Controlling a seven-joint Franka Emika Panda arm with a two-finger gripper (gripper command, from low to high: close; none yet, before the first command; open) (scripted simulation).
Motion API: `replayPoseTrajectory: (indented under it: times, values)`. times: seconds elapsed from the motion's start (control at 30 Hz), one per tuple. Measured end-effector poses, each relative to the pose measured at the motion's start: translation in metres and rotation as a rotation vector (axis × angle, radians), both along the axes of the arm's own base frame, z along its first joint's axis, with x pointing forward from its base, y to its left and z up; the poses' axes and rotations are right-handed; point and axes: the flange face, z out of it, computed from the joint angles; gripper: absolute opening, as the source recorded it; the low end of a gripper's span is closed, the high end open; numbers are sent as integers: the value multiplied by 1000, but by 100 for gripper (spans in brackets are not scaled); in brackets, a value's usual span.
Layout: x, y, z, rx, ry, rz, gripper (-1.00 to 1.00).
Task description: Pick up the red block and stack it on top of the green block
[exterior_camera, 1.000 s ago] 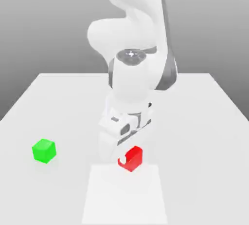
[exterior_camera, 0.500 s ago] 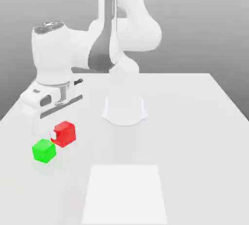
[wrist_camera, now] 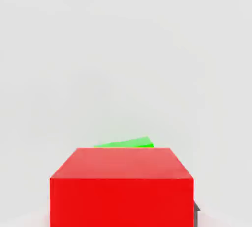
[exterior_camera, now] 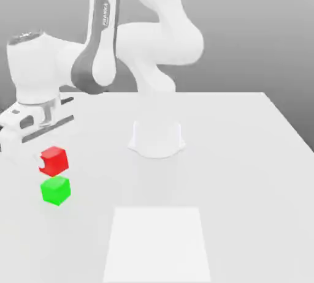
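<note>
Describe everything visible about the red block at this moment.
The red block is a small bright red cube with plain glossy faces, the same size as the green block. It is off the table, held in the shut gripper, one white fingertip against its side. It hangs roughly level, just above the green block with a gap between them, not yet stacked.

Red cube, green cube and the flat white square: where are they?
Small glossy red cube [exterior_camera: 54,160]: exterior view, front face.
Small glossy green cube [exterior_camera: 56,190]: exterior view, front face.
Flat white square patch [exterior_camera: 157,244]: exterior view, its middle, on the table.
</note>
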Motion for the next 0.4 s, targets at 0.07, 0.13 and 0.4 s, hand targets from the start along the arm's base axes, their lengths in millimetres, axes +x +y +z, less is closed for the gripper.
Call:
replayPoseTrajectory:
  times: [0.07,0.13,0.4]
  values:
    - [0,0,-5,2,0,1,-100]
    - [1,1,-10,2,2,2,-100]
    - [-1,0,-27,-8,8,1,-100]
